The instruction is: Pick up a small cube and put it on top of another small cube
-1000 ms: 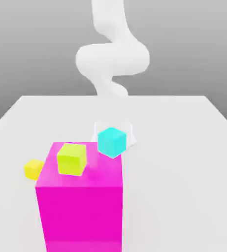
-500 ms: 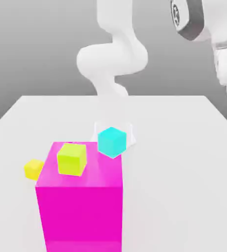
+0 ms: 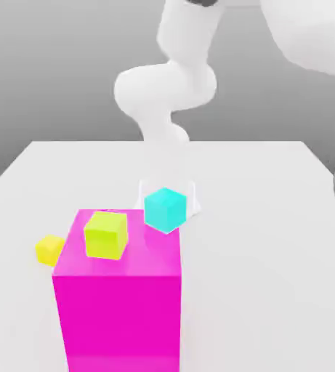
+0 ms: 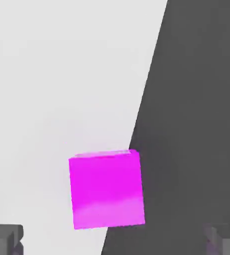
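Exterior view: a lime cube point(image 3: 106, 235) rests on a tall magenta block point(image 3: 118, 298) on the white table point(image 3: 257, 240). A cyan cube point(image 3: 164, 208) sits just behind; a yellow cube point(image 3: 50, 249) lies beside the block.

Hand view: the tool point(image 4: 115, 239) is spread wide, fingers point(image 4: 5, 238) apart, holding nothing.

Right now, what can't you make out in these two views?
- Magenta block: base cut off by the exterior view's lower edge.
- Small yellow cube: one side hidden behind the magenta block, exterior view.
- Gripper: fingers cut off by the frame edge in the hand view, spread wide.
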Controlling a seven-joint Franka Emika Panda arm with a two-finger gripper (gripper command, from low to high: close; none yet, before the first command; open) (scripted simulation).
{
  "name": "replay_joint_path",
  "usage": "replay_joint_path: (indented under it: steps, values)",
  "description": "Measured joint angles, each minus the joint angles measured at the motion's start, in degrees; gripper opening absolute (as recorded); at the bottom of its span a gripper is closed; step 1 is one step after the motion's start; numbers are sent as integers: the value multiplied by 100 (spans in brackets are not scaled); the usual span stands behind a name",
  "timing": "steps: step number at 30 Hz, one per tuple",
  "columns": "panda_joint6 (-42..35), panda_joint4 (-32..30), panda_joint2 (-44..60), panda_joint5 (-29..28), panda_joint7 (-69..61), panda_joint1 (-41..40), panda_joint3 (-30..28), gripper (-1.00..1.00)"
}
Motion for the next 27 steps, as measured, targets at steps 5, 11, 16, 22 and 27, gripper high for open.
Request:
replay_joint_path:
  steps: [5, 11, 16, 22, 27]
  values:
    - [261, 95, 374, -7, -24, 5, 5, -100]
    - [9, 15, 51, -22, -24, 15, -1, -100]
    - [-570, -409, -838, 423, 292, -229, -64, -100]
    - [-1164, -1033, -1885, 982, 1024, -564, -308, -100]
    - [-1624, -1569, -2813, 1109, 1836, -752, -608, -100]
